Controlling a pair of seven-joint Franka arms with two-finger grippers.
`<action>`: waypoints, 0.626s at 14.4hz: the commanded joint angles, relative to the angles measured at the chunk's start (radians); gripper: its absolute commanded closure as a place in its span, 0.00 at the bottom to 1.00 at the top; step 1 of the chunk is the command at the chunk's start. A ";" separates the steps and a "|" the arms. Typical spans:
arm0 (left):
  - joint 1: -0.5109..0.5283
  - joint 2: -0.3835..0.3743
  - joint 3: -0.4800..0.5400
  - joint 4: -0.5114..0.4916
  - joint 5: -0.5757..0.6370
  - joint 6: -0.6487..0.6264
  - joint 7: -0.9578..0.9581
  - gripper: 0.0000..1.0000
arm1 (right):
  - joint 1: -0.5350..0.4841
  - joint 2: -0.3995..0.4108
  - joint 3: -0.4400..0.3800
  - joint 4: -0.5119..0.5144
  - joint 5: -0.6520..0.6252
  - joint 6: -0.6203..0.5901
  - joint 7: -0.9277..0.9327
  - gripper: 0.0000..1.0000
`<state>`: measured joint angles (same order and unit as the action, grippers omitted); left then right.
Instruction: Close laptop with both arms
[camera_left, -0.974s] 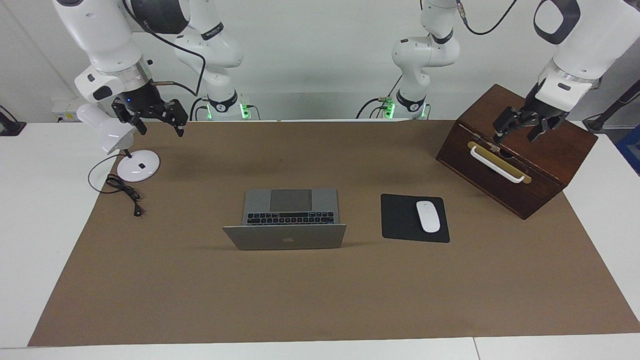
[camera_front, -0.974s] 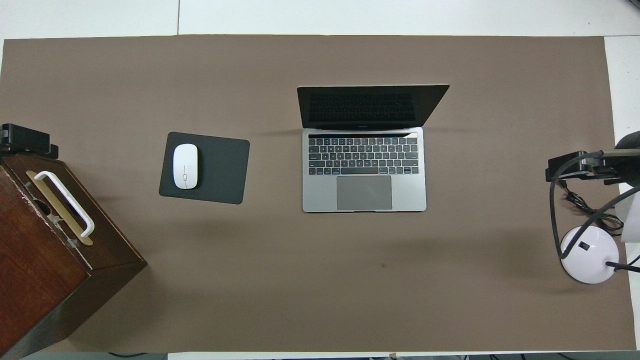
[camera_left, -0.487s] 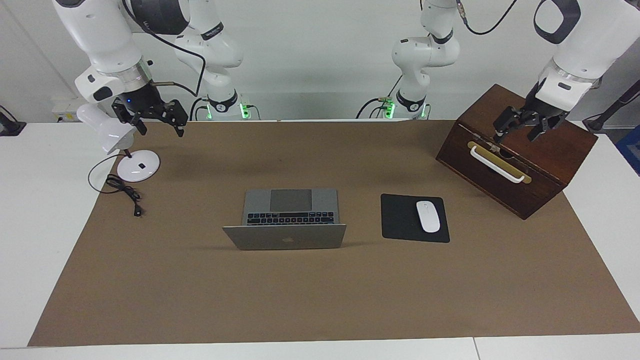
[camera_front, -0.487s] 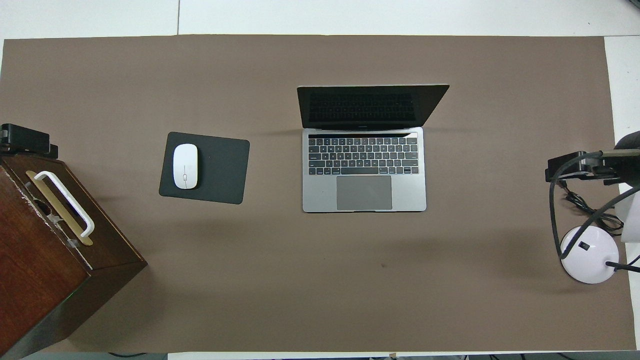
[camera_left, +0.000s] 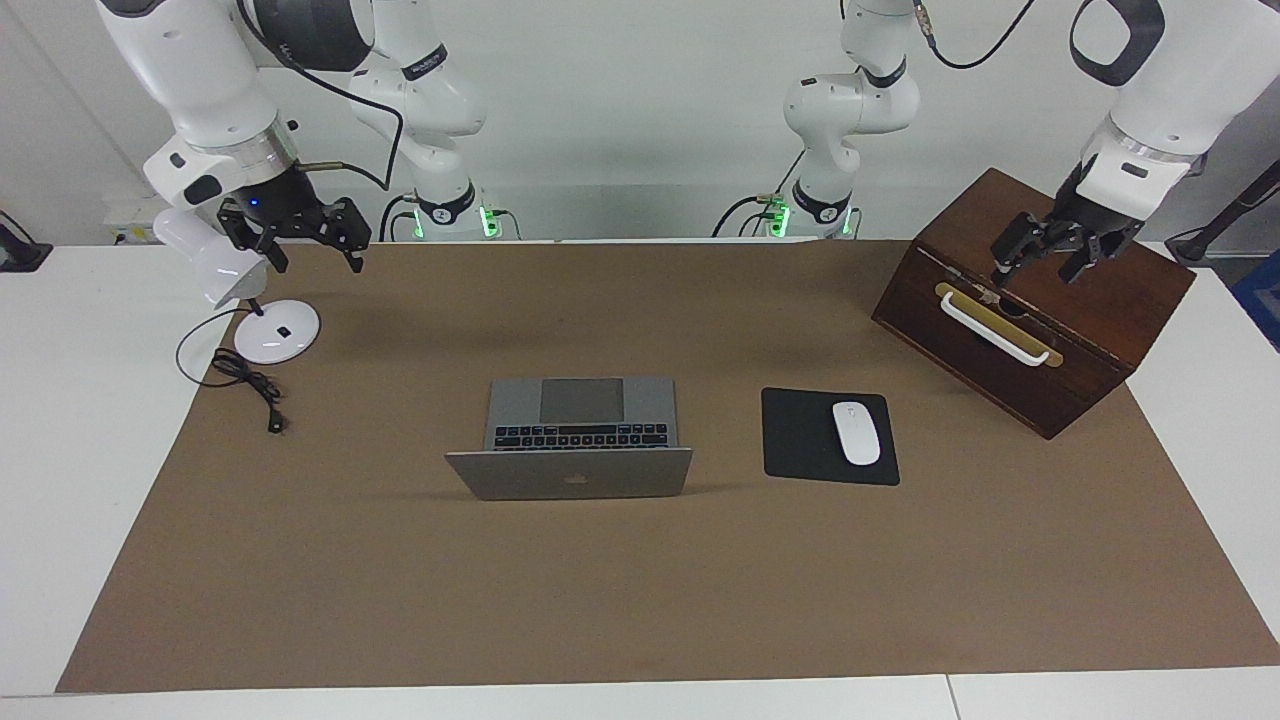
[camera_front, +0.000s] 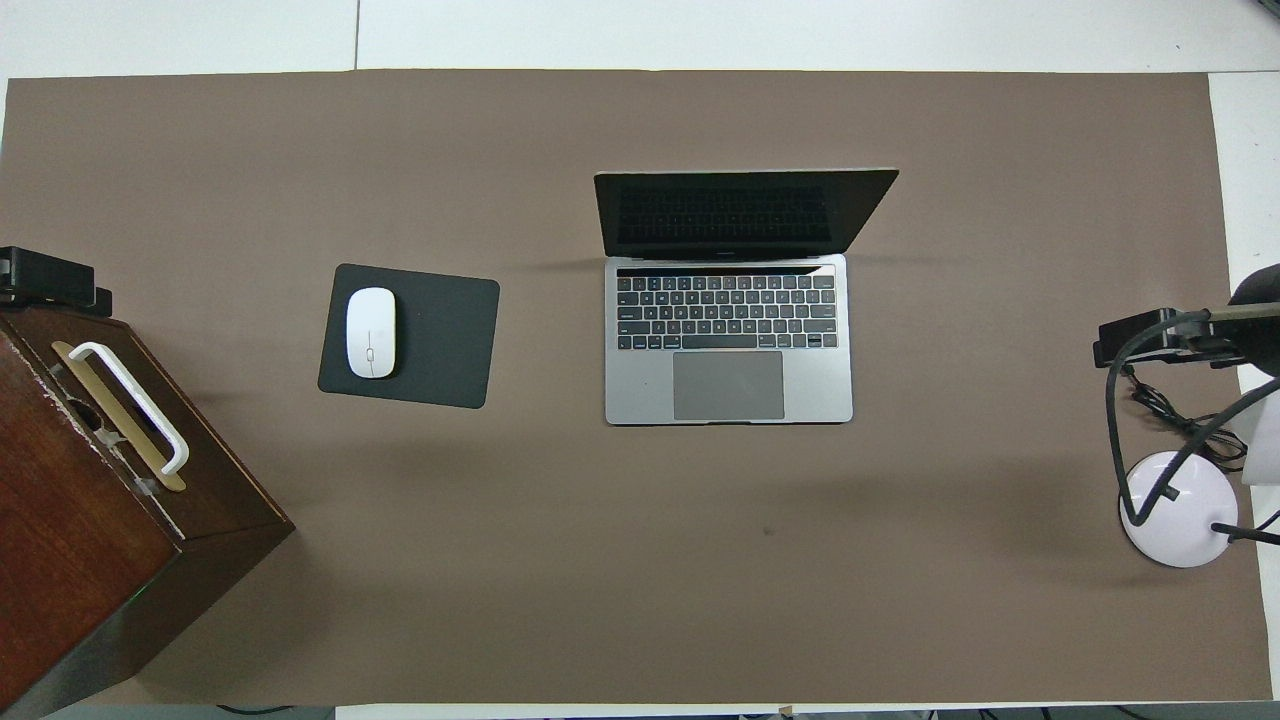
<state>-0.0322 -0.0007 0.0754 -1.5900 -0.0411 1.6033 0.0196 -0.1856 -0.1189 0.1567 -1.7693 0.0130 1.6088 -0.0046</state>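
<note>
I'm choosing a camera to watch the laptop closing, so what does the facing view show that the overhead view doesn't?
Only the facing view shows the laptop lid's logo side, the left gripper open over the wooden box, and the right gripper open by the desk lamp. Only the overhead view shows the dark screen and the whole keyboard. Both show the laptop open, with the white mouse on the black mouse pad.

I log: laptop (camera_front: 728, 385), matt metal shell; wooden box (camera_left: 1040, 320), glossy dark varnish; mouse (camera_front: 370, 332), glossy white plastic; table cover (camera_front: 640, 560), matt brown paper
</note>
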 joint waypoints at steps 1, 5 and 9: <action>0.008 -0.022 -0.006 -0.027 0.006 0.024 -0.009 0.00 | -0.014 -0.004 0.004 -0.006 0.004 -0.004 -0.038 0.24; 0.011 -0.021 -0.006 -0.027 0.006 0.026 -0.010 1.00 | -0.021 0.001 0.004 -0.004 0.005 0.017 -0.040 0.77; 0.012 -0.021 -0.006 -0.027 0.006 0.026 -0.013 1.00 | -0.037 0.021 0.004 -0.001 0.007 0.045 -0.043 1.00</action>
<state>-0.0318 -0.0007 0.0769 -1.5902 -0.0411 1.6111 0.0160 -0.1992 -0.1121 0.1565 -1.7692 0.0132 1.6234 -0.0138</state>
